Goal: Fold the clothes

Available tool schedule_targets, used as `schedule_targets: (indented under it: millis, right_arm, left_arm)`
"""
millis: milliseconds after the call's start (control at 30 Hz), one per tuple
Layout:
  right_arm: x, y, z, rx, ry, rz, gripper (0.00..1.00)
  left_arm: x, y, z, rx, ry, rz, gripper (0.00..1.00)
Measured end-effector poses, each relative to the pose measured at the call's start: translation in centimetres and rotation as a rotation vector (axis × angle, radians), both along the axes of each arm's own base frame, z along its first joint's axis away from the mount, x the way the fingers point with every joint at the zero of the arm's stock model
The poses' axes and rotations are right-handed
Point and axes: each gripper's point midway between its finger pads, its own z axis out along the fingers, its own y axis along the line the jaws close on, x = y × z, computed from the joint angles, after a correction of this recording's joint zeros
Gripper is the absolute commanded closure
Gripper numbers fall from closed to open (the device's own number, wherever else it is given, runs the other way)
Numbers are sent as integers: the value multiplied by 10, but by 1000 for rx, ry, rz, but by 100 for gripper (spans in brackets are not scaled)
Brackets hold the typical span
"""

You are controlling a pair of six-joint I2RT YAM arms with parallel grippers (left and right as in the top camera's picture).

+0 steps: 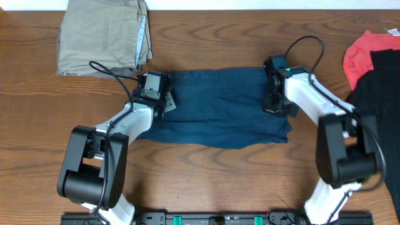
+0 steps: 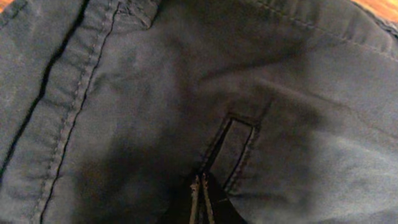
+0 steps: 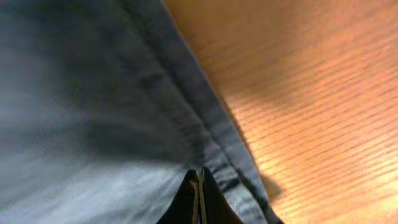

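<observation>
The brown wood-grain worktop (image 1: 206,175) carries navy shorts (image 1: 219,109) spread flat across its middle, a folded khaki garment (image 1: 100,34) with a pale blue edge at its far left corner, and a red garment (image 1: 365,53) touching a black garment (image 1: 384,81) at its right edge.

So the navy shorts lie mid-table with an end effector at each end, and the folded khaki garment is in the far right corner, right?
Not quite. The overhead view shows the khaki garment in the far left corner, not the right. The rest holds: the navy shorts lie mid-table, with the left end effector and the right end effector at their ends.
</observation>
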Motion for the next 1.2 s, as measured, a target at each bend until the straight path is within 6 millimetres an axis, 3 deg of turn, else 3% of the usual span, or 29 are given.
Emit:
schedule_targets:
  millis: [67, 133, 267, 367, 533, 667, 800, 1000, 1100, 1200]
  right_arm:
    - [16, 10, 24, 52, -103, 35, 89]
    - [35, 25, 62, 131, -249, 89, 84]
    - [61, 53, 121, 271, -469, 179, 87]
    - [73, 80, 138, 359, -549, 256, 89]
    - [75, 138, 123, 470, -546, 378, 88]
    - [69, 188, 94, 547, -500, 475, 88]
    - [66, 223, 68, 635, -470, 527, 88]
    - [57, 237, 21, 709, -359, 507, 87]
    - [57, 229, 9, 716, -324, 475, 85]
    - [67, 207, 6, 704, -320, 409, 85]
  left_arm:
    - [-2, 1, 0, 5, 9, 1, 94]
    - [-4, 2, 0, 7, 16, 1, 94]
    - [-5, 2, 0, 10, 17, -3, 94]
    - [-5, 2, 0, 13, 17, -8, 94]
    - [-5, 2, 0, 15, 17, -12, 94]
    - [-5, 2, 0, 15, 17, -12, 94]
    - [-5, 2, 0, 16, 18, -14, 94]
    - [-5, 2, 0, 17, 20, -14, 94]
    - [-5, 2, 0, 17, 20, -14, 94]
    - [-5, 2, 0, 17, 20, -14, 94]
